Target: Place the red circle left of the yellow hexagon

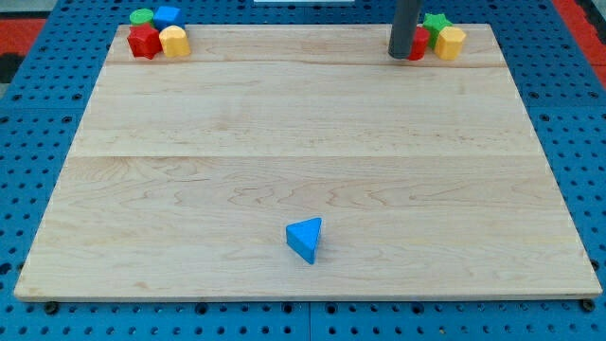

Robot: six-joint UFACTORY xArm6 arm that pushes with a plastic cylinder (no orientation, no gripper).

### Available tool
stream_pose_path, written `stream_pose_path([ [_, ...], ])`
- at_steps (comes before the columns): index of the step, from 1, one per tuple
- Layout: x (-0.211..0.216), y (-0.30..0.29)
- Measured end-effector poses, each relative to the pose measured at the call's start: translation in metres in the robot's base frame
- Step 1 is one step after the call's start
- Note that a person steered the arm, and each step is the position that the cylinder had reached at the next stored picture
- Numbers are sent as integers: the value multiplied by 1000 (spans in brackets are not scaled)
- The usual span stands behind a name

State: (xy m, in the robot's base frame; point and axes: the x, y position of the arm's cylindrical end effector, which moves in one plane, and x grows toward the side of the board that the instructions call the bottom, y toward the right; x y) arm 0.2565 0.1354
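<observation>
Here, my tip [401, 56] is resting at the wooden board's [303, 189] top right, touching the small red circle block [418, 47], which is peeking out just to its right, partly hidden behind the rod. The red circle is sitting directly left of the yellow hexagon block [450, 42], not quite touching it, with a green star block [436, 22] behind. There being no hand, the rod is grasping nothing. A round block is showing no long axis or heading.

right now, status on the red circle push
My tip at the view's top right, against the red circle. Yellow hexagon just right of it, green star behind. Nothing in the way.
</observation>
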Motion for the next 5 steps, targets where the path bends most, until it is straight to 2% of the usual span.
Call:
stream_pose_path([
  [3, -10, -2],
  [4, 1, -17],
  [5, 30, -51],
])
